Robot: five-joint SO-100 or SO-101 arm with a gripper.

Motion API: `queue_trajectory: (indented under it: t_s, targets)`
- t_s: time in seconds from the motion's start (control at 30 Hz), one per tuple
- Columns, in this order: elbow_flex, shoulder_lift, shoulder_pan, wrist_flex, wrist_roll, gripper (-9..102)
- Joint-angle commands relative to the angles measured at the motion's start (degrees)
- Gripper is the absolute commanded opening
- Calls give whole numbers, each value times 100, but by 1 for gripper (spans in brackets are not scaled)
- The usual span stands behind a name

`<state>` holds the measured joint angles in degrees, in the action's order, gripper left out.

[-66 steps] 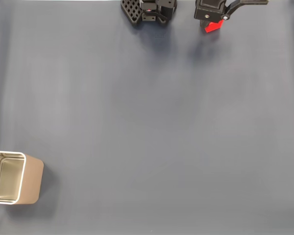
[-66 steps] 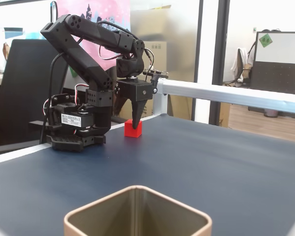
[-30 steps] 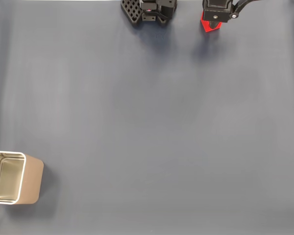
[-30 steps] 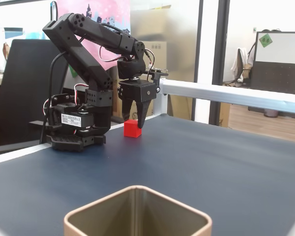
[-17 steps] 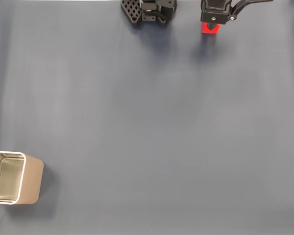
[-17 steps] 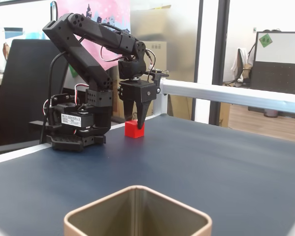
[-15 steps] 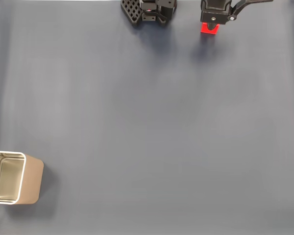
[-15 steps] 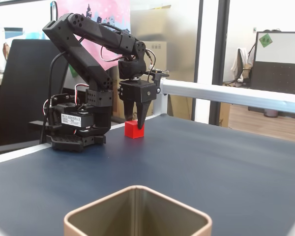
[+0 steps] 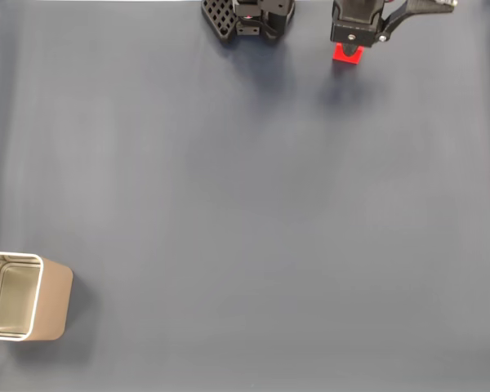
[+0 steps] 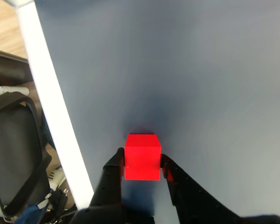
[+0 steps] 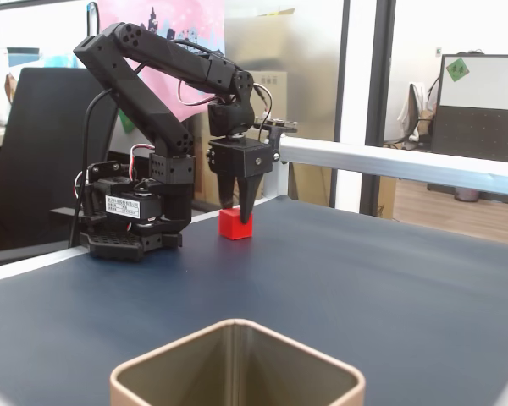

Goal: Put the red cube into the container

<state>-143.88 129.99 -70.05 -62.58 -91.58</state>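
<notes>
Container (image 9: 28, 306): at the left edge of the mat (image 9: 245, 212) in a fixed view, far from the cube. Cube (image 10: 142, 156): on the mat at its far edge, beside the arm base (image 11: 131, 216). Gripper (image 10: 142, 163): fingers against both sides of the cube, clamped on it.

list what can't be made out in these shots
- Red cube, a fixed view: mostly covered by the gripper above it.
- Container, same view: cut off by the left edge.
- Container, another fixed view: bottom edge crops it; inside floor hidden.
- Wrist view: fingers flank the cube; firm contact and lift off the table unclear.
</notes>
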Motion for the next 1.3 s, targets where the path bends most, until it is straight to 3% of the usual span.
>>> queue_trajectory:
  t_s: [0.0, 0.37, 0.7, 1.27]
  targets:
    - [571, -123, 501, -70, -62, 3]
    - [2672, -1063, 3709, -545, -79, 2]
    - [5098, -2224, 6451, -1784, -158, 1]
    - [8938, -4421, 9404, -2004, -589, 1]
